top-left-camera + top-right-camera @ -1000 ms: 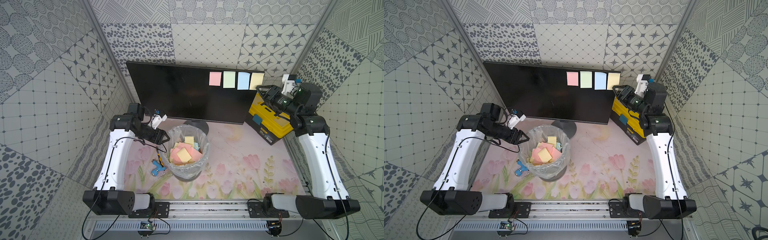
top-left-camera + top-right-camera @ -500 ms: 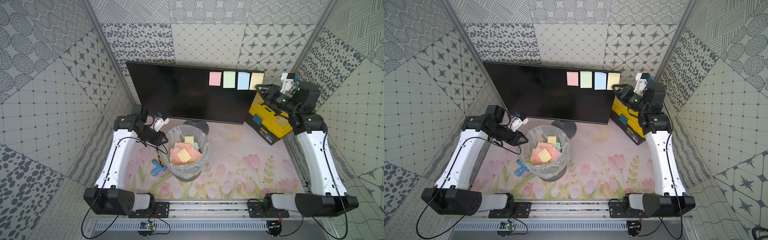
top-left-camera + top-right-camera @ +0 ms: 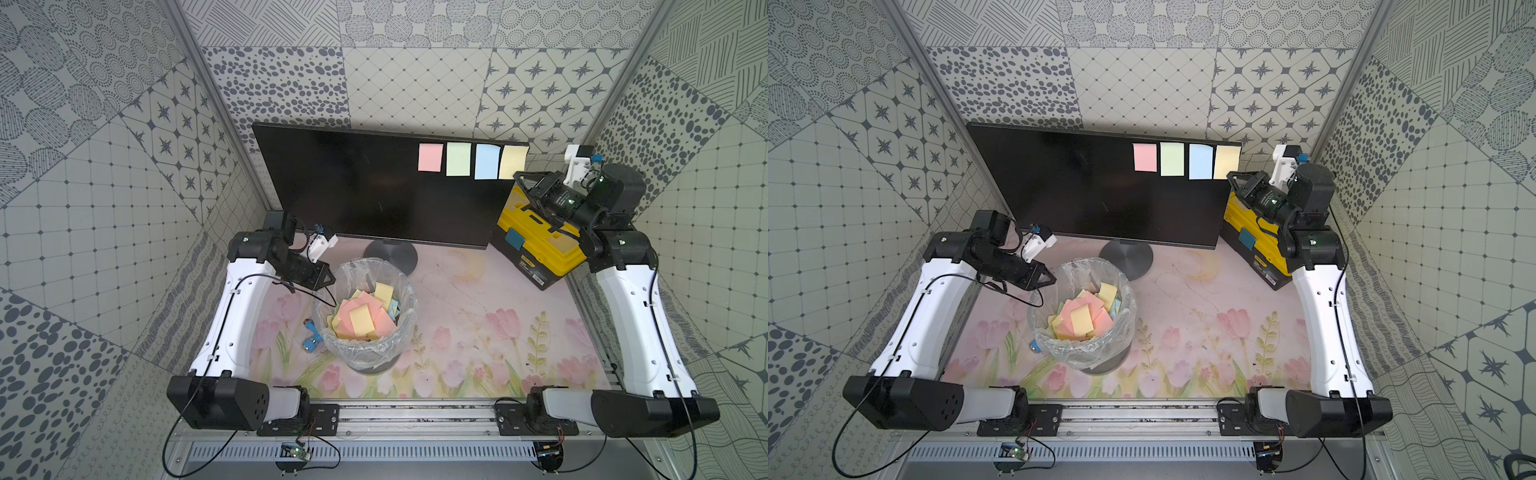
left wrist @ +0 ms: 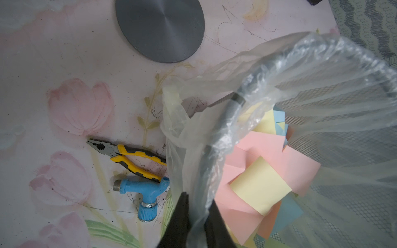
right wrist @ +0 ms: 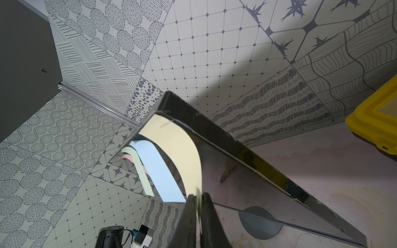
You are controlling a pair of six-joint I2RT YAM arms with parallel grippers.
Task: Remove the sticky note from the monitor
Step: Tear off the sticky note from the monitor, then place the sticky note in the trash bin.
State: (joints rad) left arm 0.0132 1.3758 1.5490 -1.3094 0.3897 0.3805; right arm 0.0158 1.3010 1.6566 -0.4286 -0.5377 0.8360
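closes the left gripper [image 4: 197, 204] from parted to a tight pinch, now clamping the clear liner [image 4: 187, 133] where it folds over the rim of the waste bin [image 4: 235, 101]. lowers that gripper a touch, nearer the rim than a second ago, after swinging the left forearm [image 3: 237, 316] slightly inward and keeping it there. closes the right gripper [image 5: 199, 196] as well, from parted to pressed together on the lower edge of the yellow sticky note [image 5: 171, 146], leaving the paper caught between the fingertips [image 5: 190, 206]. shifts the right wrist [image 3: 615, 187] only a little along the way, inward half a second ago and back out toward the side wall [image 3: 685, 208] now.
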